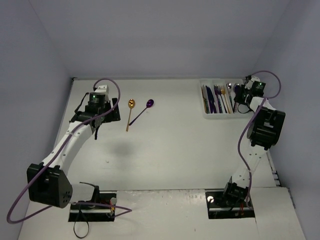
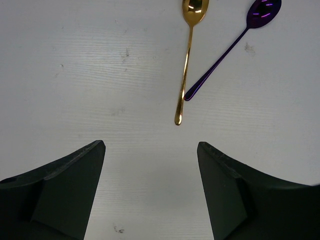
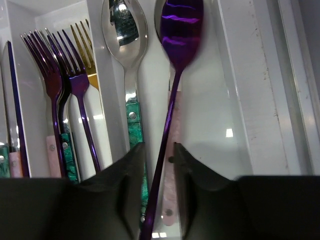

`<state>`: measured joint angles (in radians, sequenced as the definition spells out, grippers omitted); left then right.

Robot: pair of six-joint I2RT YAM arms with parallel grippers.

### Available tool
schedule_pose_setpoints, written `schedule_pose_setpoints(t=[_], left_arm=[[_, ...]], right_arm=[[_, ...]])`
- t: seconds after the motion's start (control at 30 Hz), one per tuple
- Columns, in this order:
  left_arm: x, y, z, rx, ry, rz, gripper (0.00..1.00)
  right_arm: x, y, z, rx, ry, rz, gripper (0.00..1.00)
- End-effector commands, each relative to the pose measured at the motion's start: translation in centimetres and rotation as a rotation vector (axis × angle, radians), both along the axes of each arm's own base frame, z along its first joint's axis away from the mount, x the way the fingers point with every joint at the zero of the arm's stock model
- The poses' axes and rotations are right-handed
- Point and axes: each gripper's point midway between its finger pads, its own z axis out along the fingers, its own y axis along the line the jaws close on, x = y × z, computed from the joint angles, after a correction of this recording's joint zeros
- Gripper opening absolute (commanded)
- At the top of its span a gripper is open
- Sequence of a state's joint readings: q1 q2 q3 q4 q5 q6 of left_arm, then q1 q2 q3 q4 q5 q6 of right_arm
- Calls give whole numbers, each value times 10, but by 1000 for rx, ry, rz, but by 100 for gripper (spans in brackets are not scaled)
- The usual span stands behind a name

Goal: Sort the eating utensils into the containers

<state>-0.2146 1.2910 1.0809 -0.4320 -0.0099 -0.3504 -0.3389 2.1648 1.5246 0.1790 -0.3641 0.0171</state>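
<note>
A gold spoon (image 1: 129,114) and a purple spoon (image 1: 142,112) lie on the white table, handles crossing; the left wrist view shows the gold spoon (image 2: 187,60) and the purple one (image 2: 225,52) ahead. My left gripper (image 2: 151,150) is open and empty just short of the gold handle's tip. The white tray (image 1: 218,115) at the far right holds several utensils. My right gripper (image 3: 159,150) is over its right compartment, jaws slightly apart around the handle of another purple spoon (image 3: 181,30), which leans along the left finger over a pink handle (image 3: 175,130).
In the tray, a silver spoon with a teal handle (image 3: 127,40) lies beside the purple spoon. Purple forks (image 3: 55,75) and a gold fork (image 3: 85,45) fill the compartment to the left. The tray's right wall (image 3: 235,100) is close to the gripper. Grey walls surround the table.
</note>
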Motion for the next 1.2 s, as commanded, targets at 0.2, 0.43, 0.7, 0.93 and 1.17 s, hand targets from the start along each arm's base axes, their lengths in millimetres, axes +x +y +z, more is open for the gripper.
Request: schedule_pose_setpoints(t=[0.2,0.43,0.7,0.93,1.17], left_arm=[[11,-6,19,-36,-52,-25,72],[25,-20,1,-68,19,-56,71],[64,-35,-18,-63,108,-101,70],[107,-37,-46,-11,157,-91,70],[134,-39,-88,19,223,-81,70]], right_arm=[[10,-14,82,-110,-148,-66,47],[-24,14,168,-112,-277,-137,53],[-87,89,238,-6,-424,-119,66],[-127,139,253,153,-468,3,77],[-166,158,252,223,-491,37,93]])
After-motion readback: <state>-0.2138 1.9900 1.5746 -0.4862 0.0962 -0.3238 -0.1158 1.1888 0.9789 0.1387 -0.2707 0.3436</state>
